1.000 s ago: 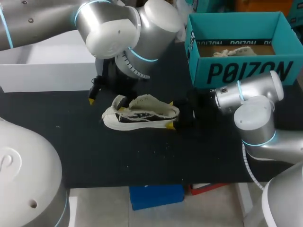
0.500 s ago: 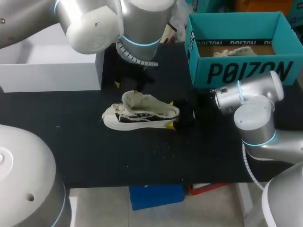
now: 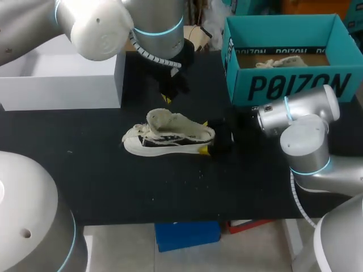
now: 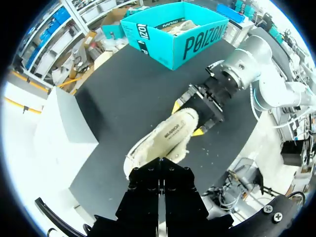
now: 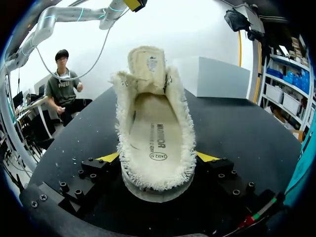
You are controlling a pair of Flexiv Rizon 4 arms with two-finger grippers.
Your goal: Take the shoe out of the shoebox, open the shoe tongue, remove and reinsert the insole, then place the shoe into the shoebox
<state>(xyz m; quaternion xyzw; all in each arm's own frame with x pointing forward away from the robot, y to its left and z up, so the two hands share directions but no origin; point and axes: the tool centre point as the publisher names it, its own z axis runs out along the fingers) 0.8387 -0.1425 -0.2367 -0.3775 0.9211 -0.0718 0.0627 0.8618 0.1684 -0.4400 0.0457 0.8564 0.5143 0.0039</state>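
The shoe (image 3: 169,135) lay on its sole near the middle of the black counter (image 3: 113,187). In the head view its long axis ran from 9 o'clock, the toe, to 3 o'clock, the heel. The right tool (image 3: 204,136) was clamped on the heel, with one yellow tip against each side. The tongue (image 5: 147,66) stood pulled up and forward, and the insole (image 5: 150,131) lay flat inside the open mouth.

The left tool (image 3: 166,97) hung above the counter at 12 o'clock from the shoe, just beyond the tongue and not touching anything. In its own wrist view its fingers appeared pressed together with nothing between them, and the shoe lay ahead of and below them, heel end away.

As the free arm nearer the mouth, the left one seemed the one to fetch the insole. That would likely call for spreading the fingers and coming down toward 6 o'clock, behind the raised tongue.

The counter was matte and dark with pale flecks. A white box (image 3: 57,79) stood at 10 o'clock, well apart from the shoe. The teal shoebox (image 3: 289,85) stood open at 2 o'clock with a second shoe (image 3: 281,61) inside.
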